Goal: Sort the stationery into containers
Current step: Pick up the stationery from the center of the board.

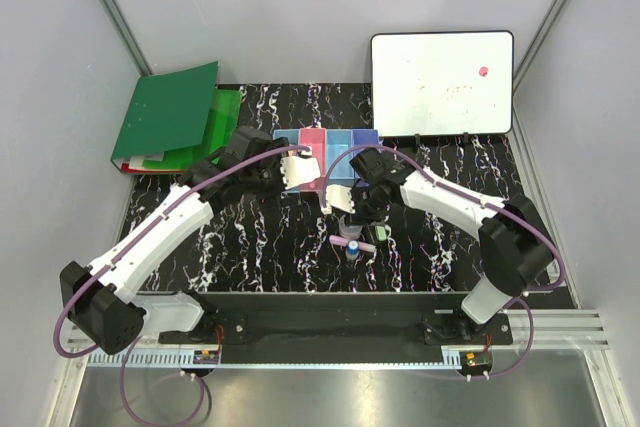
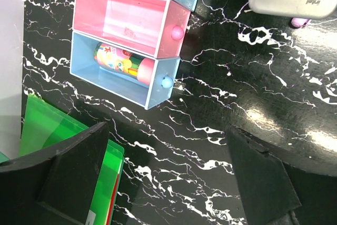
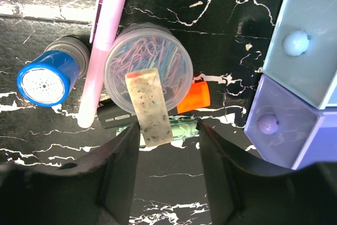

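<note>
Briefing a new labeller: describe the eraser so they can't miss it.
On the black marbled table, just on the near side of the violet bin, stands a clear round tub of paper clips. The eraser lies across its top. It is the only pale, speckled flat block there, with a pink marker alongside the tub.

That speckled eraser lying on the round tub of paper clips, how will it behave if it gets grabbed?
The eraser looks like a short solid block, so probably stiff, light and grippy rather than slippery. It lies across the clear tub and overhangs its rim, so a nudge might tip it off. Flat sides: unlikely to roll.
</note>
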Controlling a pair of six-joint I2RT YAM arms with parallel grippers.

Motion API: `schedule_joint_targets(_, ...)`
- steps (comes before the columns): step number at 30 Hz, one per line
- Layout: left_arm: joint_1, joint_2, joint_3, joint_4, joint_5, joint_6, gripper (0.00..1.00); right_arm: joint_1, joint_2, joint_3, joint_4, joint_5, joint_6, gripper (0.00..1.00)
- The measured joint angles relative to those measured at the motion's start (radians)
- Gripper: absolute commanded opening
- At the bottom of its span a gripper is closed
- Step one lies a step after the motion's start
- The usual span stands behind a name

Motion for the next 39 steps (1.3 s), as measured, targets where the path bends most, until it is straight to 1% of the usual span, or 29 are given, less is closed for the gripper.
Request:
schedule_joint_targets(2,0.000,0.000,0.000,0.000,-0.002,0.004,0.99,0.002,0.000,-0.005,0.002,0.000,0.000,0.41)
schedule_joint_targets(3,0.000,0.000,0.000,0.000,-0.003,0.006,0.99,0.003,0.000,-0.007,0.003,0.000,0.000,0.34)
schedule_joint_targets(4,0.000,0.000,0.000,0.000,-0.005,0.007,0.99,0.004,0.000,-0.010,0.004,0.000,0.001,0.30)
schedule_joint_targets(5,0.000,0.000,0.000,0.000,-0.006,0.010,0.99,0.005,0.000,-0.012,0.004,0.000,0.002,0.27)
schedule_joint_targets(6,0.000,0.000,0.000,0.000,-0.008,0.011,0.99,0.006,0.000,-0.012,0.005,0.000,0.000,0.25)
schedule_joint_targets(9,0.000,0.000,0.000,0.000,-0.012,0.014,0.99,0.006,0.000,-0.013,0.005,0.000,0.003,0.28)
schedule_joint_targets(10,0.000,0.000,0.000,0.000,-0.013,0.014,0.99,0.006,0.000,-0.012,0.005,0.000,0.003,0.34)
schedule_joint_targets(13,0.000,0.000,0.000,0.000,-0.013,0.013,0.99,0.009,0.000,-0.013,0.005,0.002,0.003,0.36)
schedule_joint_targets(15,0.000,0.000,0.000,0.000,-0.013,0.014,0.99,0.011,0.000,-0.013,0.005,0.002,0.002,0.34)
schedule_joint_targets(17,0.000,0.000,0.000,0.000,-0.013,0.013,0.99,0.012,0.000,-0.012,0.005,0.002,0.002,0.29)
schedule_joint_targets(19,0.000,0.000,0.000,0.000,-0.013,0.013,0.99,0.012,0.000,-0.012,0.005,0.002,0.002,0.21)
schedule_joint_targets(20,0.000,0.000,0.000,0.000,-0.013,0.014,0.99,0.012,0.000,-0.013,0.005,0.002,0.002,0.13)
schedule_joint_targets(23,0.000,0.000,0.000,0.000,-0.014,0.014,0.99,0.013,-0.001,-0.012,0.005,0.002,0.000,0.07)
schedule_joint_targets(28,0.000,0.000,0.000,0.001,-0.016,0.013,0.99,0.015,-0.005,-0.012,0.005,0.007,0.000,0.04)
schedule_joint_targets(39,0.000,0.000,0.000,0.005,-0.017,0.012,0.99,0.019,-0.032,-0.012,0.005,0.034,0.003,0.04)
